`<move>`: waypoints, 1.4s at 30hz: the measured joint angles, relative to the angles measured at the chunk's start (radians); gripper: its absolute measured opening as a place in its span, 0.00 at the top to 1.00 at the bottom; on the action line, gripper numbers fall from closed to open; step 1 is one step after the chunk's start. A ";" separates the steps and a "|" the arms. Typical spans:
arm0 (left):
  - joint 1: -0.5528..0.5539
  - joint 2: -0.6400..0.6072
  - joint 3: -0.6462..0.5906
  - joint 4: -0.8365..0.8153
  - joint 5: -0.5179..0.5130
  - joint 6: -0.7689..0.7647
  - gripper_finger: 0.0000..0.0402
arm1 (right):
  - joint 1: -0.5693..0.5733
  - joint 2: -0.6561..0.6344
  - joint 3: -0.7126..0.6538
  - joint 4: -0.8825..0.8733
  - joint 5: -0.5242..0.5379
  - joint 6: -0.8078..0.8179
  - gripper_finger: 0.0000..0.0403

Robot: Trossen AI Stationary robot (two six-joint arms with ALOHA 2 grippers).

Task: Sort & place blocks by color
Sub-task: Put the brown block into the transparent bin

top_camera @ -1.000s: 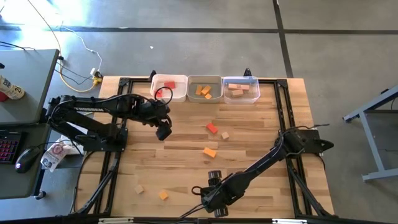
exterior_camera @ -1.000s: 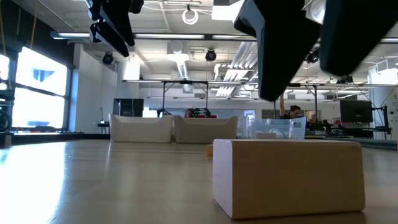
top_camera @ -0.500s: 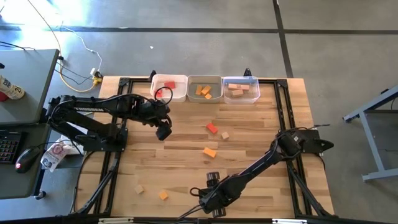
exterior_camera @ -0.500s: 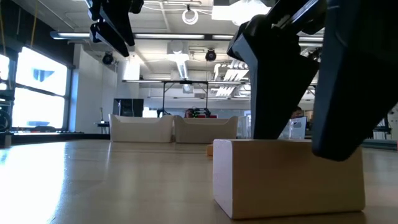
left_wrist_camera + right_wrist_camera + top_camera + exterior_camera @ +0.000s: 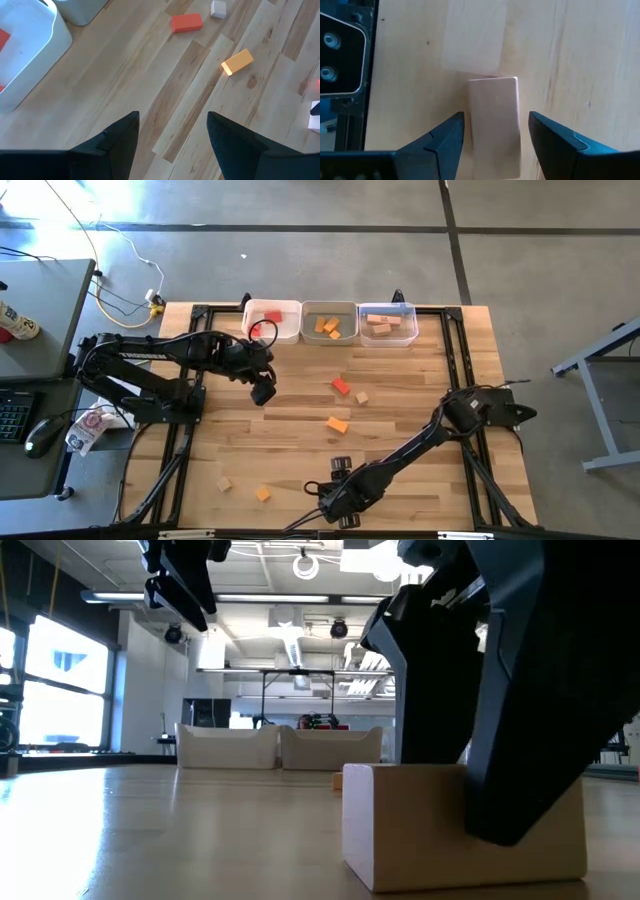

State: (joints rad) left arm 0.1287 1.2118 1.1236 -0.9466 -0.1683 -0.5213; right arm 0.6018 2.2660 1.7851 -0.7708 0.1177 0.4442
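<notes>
A pale wood block (image 5: 494, 120) lies flat on the table by the near edge; it also shows in the low view (image 5: 420, 830). My right gripper (image 5: 345, 515) is open, low over the block, with one finger on either side and a small gap at each (image 5: 495, 122). My left gripper (image 5: 263, 392) is open and empty, held above the table near the white bin with red blocks (image 5: 272, 320). A red block (image 5: 342, 386), a small pale cube (image 5: 362, 396) and an orange block (image 5: 338, 424) lie mid-table.
Three bins stand in a row at the far edge: red blocks on the left, orange blocks in the middle bin (image 5: 329, 323), pale blocks in the right bin (image 5: 387, 323). A small pale block (image 5: 224, 483) and an orange one (image 5: 263, 493) lie near the front left.
My right gripper has come down over the pale block, its fingers dropping from above the block's top to either side of it. The block has stayed in place.
</notes>
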 joint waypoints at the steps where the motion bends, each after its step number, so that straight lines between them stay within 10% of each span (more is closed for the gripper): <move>1: 0.000 0.000 0.000 0.000 0.000 0.000 0.46 | 0.000 0.003 0.000 0.006 -0.005 0.000 0.49; 12: 0.000 0.000 0.000 -0.011 0.000 0.000 0.46 | -0.001 0.004 0.000 -0.007 -0.013 -0.004 0.75; 42: -0.057 0.000 0.000 -0.046 -0.105 0.080 0.46 | -0.295 -0.168 0.000 -0.427 0.234 -0.237 0.74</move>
State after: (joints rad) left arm 0.0720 1.2118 1.1233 -0.9925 -0.2733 -0.4412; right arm 0.3065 2.0982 1.7847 -1.1974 0.3512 0.2073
